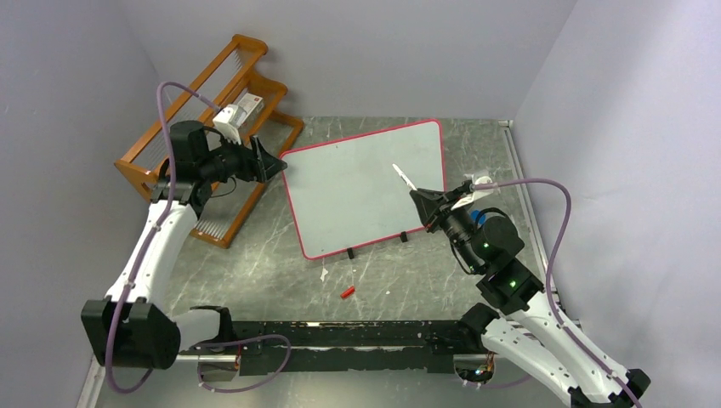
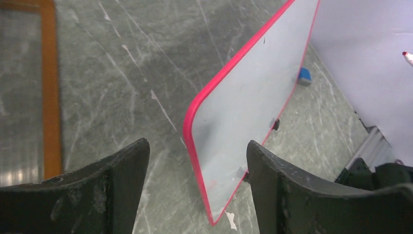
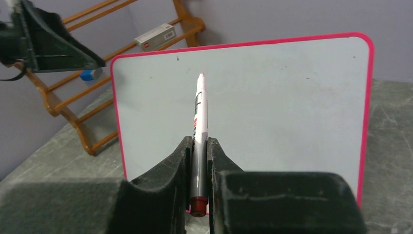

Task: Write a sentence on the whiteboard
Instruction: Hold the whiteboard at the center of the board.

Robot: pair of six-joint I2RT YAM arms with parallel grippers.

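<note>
Right gripper [image 3: 199,145]: closed on a slim white-barrelled marker with a red tip [image 3: 200,109], which is pointed at the large white rectangular whiteboard with a thin red-pink frame [image 3: 282,92], apparently short of contact. Left gripper [image 1: 274,165]: jaws spread, nothing held, set just beside the board's left edge. Board is stood on its black feet on the grey marbled table [image 1: 408,280]. No lettering is seen; the whole sentence is judged still unwritten.

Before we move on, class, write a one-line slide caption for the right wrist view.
Right pincer grips a red-tipped marker aimed at the upright whiteboard, with no sentence written yet.
</note>
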